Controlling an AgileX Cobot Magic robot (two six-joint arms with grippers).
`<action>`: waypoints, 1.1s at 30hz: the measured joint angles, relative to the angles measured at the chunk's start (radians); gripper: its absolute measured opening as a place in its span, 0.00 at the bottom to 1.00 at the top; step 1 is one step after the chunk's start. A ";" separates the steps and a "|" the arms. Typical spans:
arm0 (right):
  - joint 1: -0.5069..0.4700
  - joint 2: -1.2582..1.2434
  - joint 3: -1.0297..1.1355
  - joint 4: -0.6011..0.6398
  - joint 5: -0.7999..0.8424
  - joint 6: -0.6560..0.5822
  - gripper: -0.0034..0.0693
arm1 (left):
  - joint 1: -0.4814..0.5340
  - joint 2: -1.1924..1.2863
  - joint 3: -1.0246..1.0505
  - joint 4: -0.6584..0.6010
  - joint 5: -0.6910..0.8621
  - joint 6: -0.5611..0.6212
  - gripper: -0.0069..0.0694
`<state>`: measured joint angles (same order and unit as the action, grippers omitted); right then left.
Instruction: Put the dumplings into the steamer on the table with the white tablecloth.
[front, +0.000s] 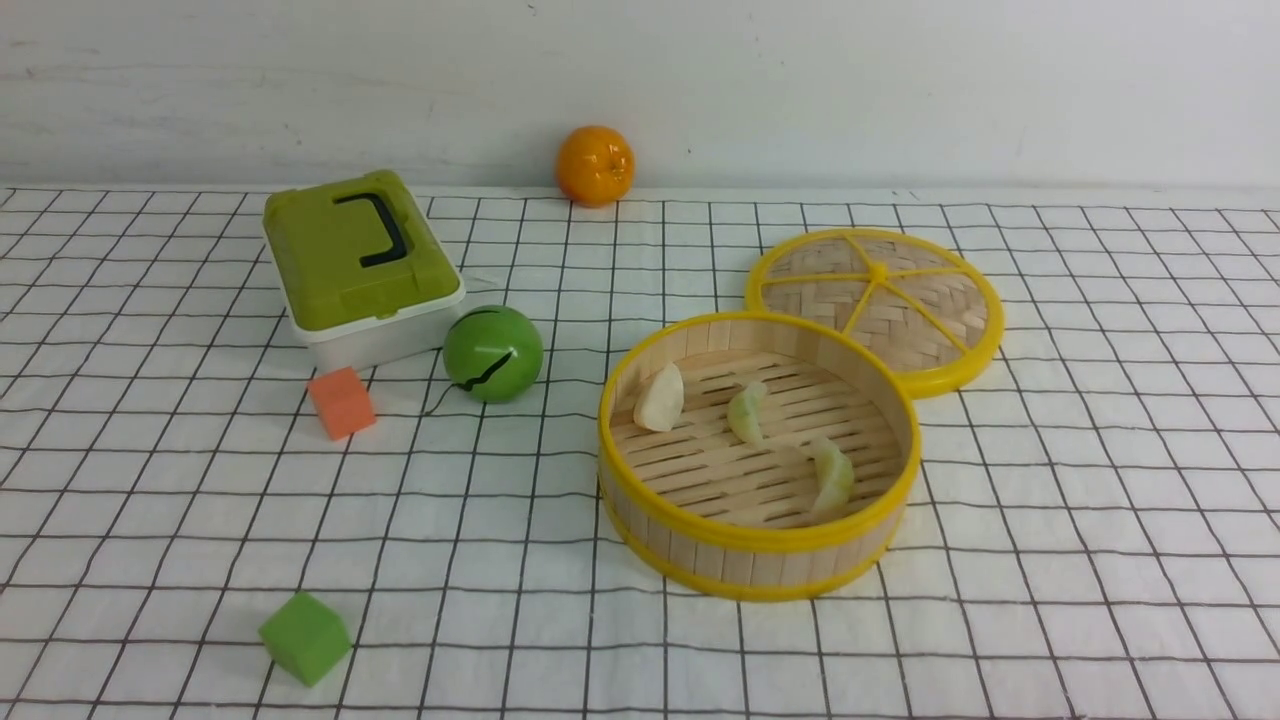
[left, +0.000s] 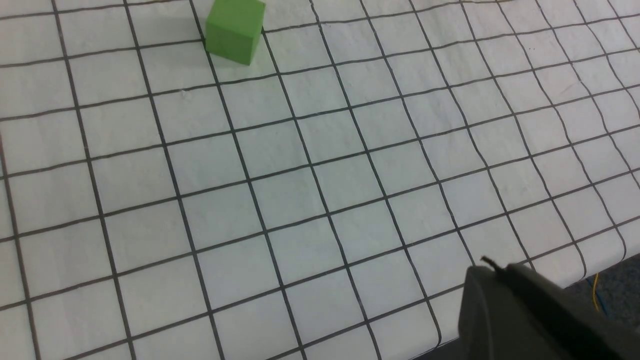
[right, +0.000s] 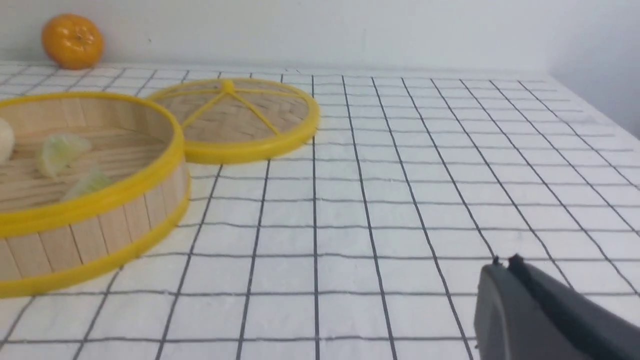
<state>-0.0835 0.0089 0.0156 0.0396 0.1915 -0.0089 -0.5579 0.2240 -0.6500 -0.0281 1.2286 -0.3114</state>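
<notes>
Three dumplings (front: 748, 412) in steamer (front: 752, 537) | left fingers (left: 500, 305) pressed together, empty | right fingers (right: 505, 305) pressed together, empty

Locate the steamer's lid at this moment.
Front view, right of centre: the lid lies flat on the white tablecloth, just behind and right of the steamer.

Obstacles, bench (front: 1100, 500) left half: green-lidded box (front: 355, 262), green ball (front: 493, 353) and orange cube (front: 341, 402) clustered; green cube (front: 305, 637) alone near the front.
Centre-right: steamer (front: 757, 560), upright wall, top open; lid (front: 880, 310) flat just behind.
Orange (front: 594, 165) at the back wall.
Open passage: right of steamer; between the cubes.
</notes>
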 joint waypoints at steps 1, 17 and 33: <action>0.000 -0.011 0.006 -0.013 0.028 0.029 0.02 | 0.000 0.000 0.000 0.000 0.001 0.000 0.12; 0.052 -0.019 0.003 -0.053 0.192 0.128 0.02 | 0.000 0.000 0.000 0.001 0.002 0.000 0.14; 0.052 -0.019 0.003 -0.052 0.192 0.129 0.04 | 0.000 0.000 0.000 0.001 0.002 -0.001 0.17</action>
<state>-0.0314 -0.0098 0.0189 -0.0128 0.3832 0.1199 -0.5579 0.2240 -0.6500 -0.0270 1.2308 -0.3124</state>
